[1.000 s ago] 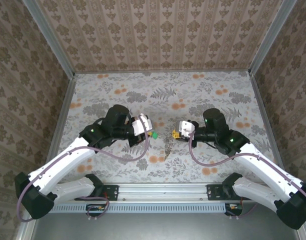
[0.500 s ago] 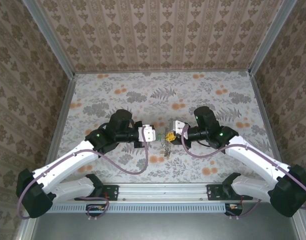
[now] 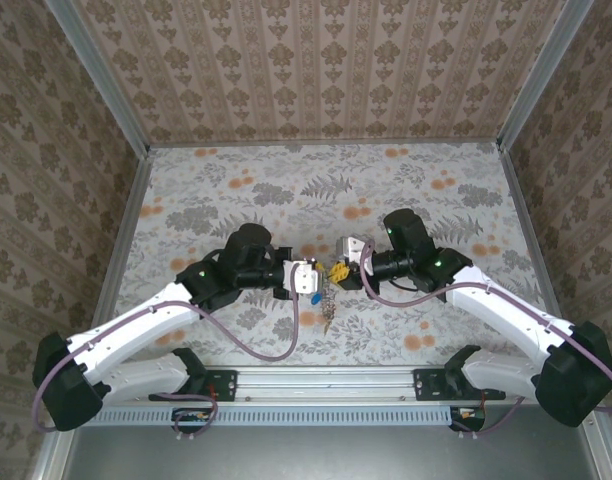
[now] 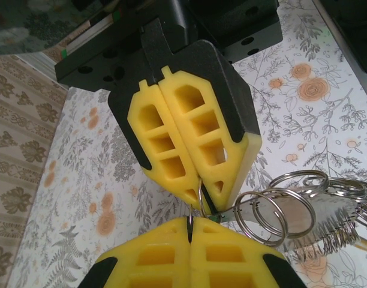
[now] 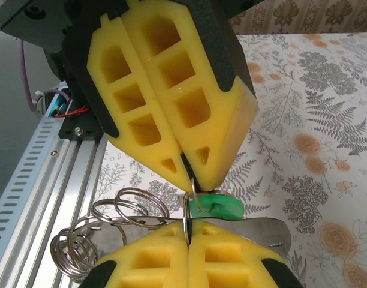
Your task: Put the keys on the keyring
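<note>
My two grippers meet tip to tip above the table's middle. The left gripper [image 3: 311, 280] [image 4: 189, 231] is shut on a thin metal ring beside the green key [image 5: 216, 206] head. The right gripper [image 3: 338, 270] [image 5: 186, 237] is shut on the keyring, a thin silver ring seen edge-on between its pads. In the right wrist view the left gripper [image 5: 191, 179] points down at my pads; in the left wrist view the right gripper [image 4: 206, 207] does the same. A bunch of further rings [image 5: 132, 210] and a flat metal tag [image 5: 264, 231] [image 4: 303, 213] hangs beside them [image 3: 329, 305].
The floral table [image 3: 406, 190] runs out to patterned walls on three sides. An aluminium rail [image 3: 326, 380] [image 5: 57, 180] lies along the near edge, just behind the arms' bases. Purple cables [image 3: 266, 345] loop from both wrists.
Both grippers have closed in on each other from either side, and their tips now touch at the centre. The key bunch moved with the right gripper and hangs beneath the meeting point.
</note>
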